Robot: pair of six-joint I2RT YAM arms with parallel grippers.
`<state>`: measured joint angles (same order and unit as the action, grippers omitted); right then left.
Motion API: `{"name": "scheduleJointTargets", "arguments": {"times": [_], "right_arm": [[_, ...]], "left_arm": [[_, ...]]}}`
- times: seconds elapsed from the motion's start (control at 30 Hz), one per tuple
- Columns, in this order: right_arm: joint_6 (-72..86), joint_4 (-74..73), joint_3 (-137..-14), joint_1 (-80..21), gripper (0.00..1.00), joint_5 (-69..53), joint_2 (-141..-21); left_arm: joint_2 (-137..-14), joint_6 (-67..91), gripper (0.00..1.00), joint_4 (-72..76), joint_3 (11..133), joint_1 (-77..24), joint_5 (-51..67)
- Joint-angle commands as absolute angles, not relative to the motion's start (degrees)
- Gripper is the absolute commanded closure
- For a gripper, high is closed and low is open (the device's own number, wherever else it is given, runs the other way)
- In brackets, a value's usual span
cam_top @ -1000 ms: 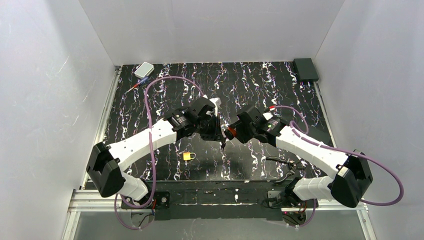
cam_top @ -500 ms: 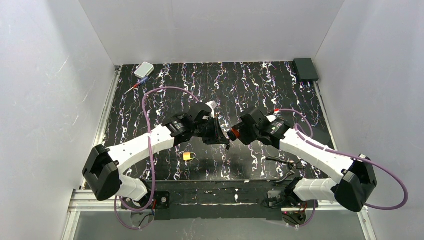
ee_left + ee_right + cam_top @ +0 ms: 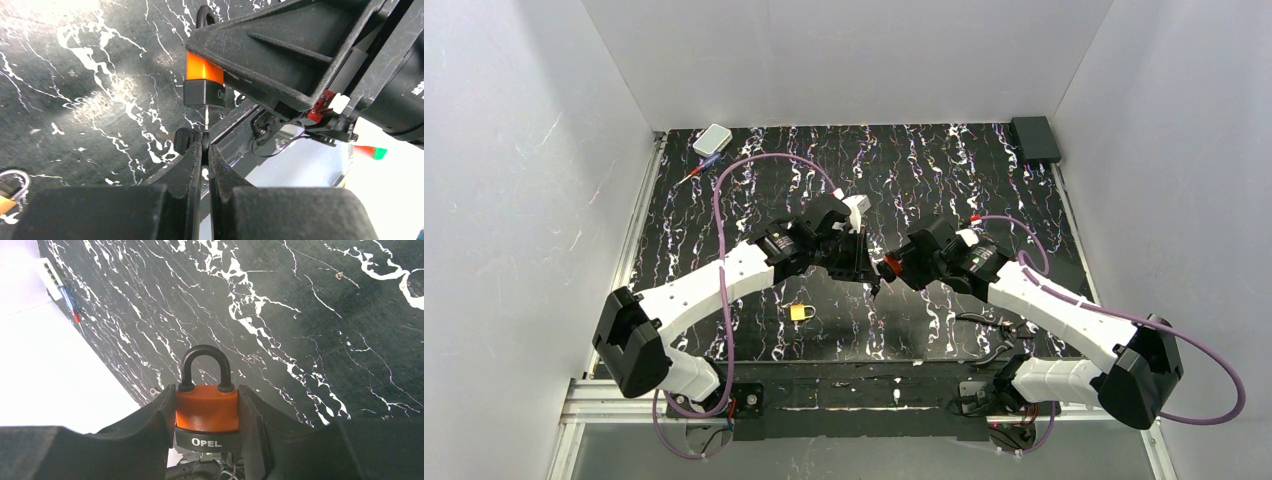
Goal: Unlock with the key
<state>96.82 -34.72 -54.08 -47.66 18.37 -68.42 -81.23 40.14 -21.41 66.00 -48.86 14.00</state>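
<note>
Risk: a thin key (image 3: 205,126) twisted between two arms

Left jaws are closed on the dark head of the key, pinching it right at their tips. The slim blade runs up into the black base of the orange padlock (image 3: 204,75). Right jaws are clamped on the flanks of that padlock and hold it up off the counter (image 3: 924,170). Its shackle (image 3: 206,365) is seated at both legs, so the lock looks not yet opened.

A short length of blade shows bare between the keyhole and the left jaws, so the key may not be fully home. Turning it from there would likely meet a blocked cylinder, and the blade is slender enough to bend.

The grip is another weak spot. The head is small and held only at the tips, so torque could let it spin or slip out instead of turning the lock. The padlock could equally roll in the right jaws and soak up the turn.

Any sideways drift of either arm would lever the blade against the keyhole. A dropped key would land on the dark, streaked counter near the yellow padlock (image 3: 801,312) and be hard to pick out.
</note>
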Motion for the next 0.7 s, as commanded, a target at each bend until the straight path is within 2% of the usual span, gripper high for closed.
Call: {"name": "scheduleJointTargets", "arguments": {"times": [0.0,0.23,0.47,0.67], "right_arm": [[94.22,-31.52,-55.59,-49.04,0.99,14.72,-66.12],[97.87,-32.60,-54.80,-49.04,0.99,15.46,-64.76],[100.12,-30.24,-52.46,-49.04,0.99,16.79,-62.07],[99.25,-31.79,-53.11,-49.04,0.99,16.79,-61.74]], "left_arm": [[-81.04,31.83,1.00,-21.13,69.57,-48.26,10.94],[-81.61,40.34,1.00,-21.06,68.46,-48.32,9.45],[-81.92,56.04,1.00,-8.23,61.28,-47.67,16.34],[-82.20,54.78,1.00,-7.82,61.68,-46.75,17.14]]}}
